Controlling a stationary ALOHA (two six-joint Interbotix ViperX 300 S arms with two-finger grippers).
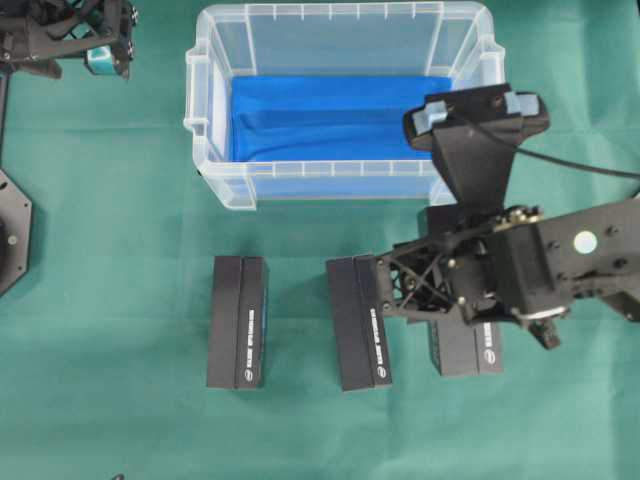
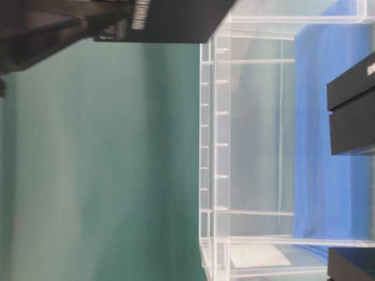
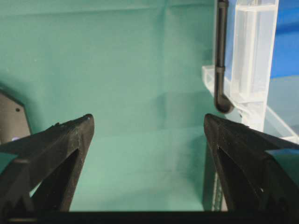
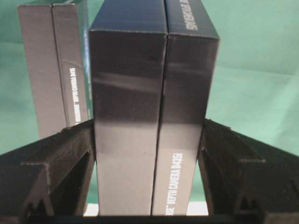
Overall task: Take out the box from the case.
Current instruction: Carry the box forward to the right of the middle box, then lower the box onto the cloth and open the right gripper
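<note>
The case [image 1: 340, 40] is a clear plastic bin at the back middle, and only its blue lining shows inside. My right gripper [image 1: 440, 285] is shut on a black box [image 1: 480, 350], the right one of a row in front of the case. Its fingers [image 4: 70, 154] press both long sides of the box [image 4: 154, 116], which looks raised above the cloth. From table level the held box [image 2: 176, 20] hangs beside the case [image 2: 246, 146]. My left gripper [image 1: 105, 50] stands open at the far left, with only green cloth between its fingertips [image 3: 148, 123].
Two more black boxes lie on the green cloth, one at the left [image 1: 237, 322] and one in the middle [image 1: 360, 322], the latter close beside the held box [image 4: 51, 70]. A black part of the right arm [image 1: 475, 125] overhangs the case's near right corner. The case corner [image 3: 252, 70] is right of the left gripper.
</note>
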